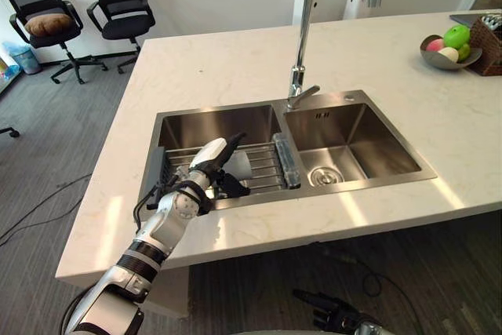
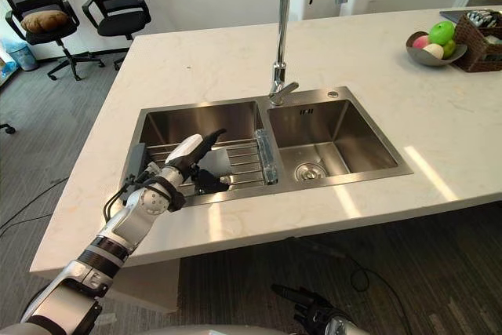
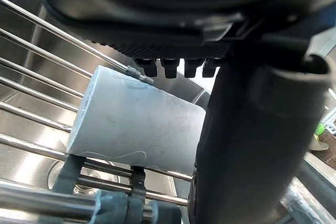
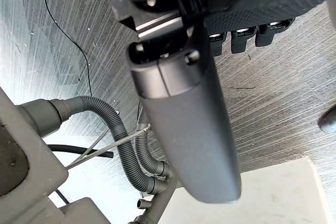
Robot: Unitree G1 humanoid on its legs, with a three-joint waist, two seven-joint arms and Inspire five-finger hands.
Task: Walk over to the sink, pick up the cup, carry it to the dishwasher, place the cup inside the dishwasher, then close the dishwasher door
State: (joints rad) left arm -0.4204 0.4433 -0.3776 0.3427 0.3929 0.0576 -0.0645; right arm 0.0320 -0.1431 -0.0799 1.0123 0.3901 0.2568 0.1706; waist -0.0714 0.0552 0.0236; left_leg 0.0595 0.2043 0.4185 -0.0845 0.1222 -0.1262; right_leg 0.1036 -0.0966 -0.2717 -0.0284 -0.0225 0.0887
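Left eye view: the cup (image 1: 240, 165) lies on its side on the wire rack (image 1: 263, 166) across the left basin of the 2-basin sink (image 1: 353, 185), close to the worktop's (image 1: 235, 60) near edge. The left hand (image 1: 208, 164) reaches over its left end. The right hand (image 1: 333, 311) hangs below that edge, fingers relaxed.

Left wrist view: the cup's long axis runs along the rods; mouth end cannot be told. The fingers are loosely spread, the thumb (image 3: 247, 145) just beside the cup, with no closed grip.

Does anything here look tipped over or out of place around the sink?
Only the cup: it lies on its side on the wire rack over the left basin of the sink, not standing upright. The left hand is right at it. Nothing looks spilled or broken.
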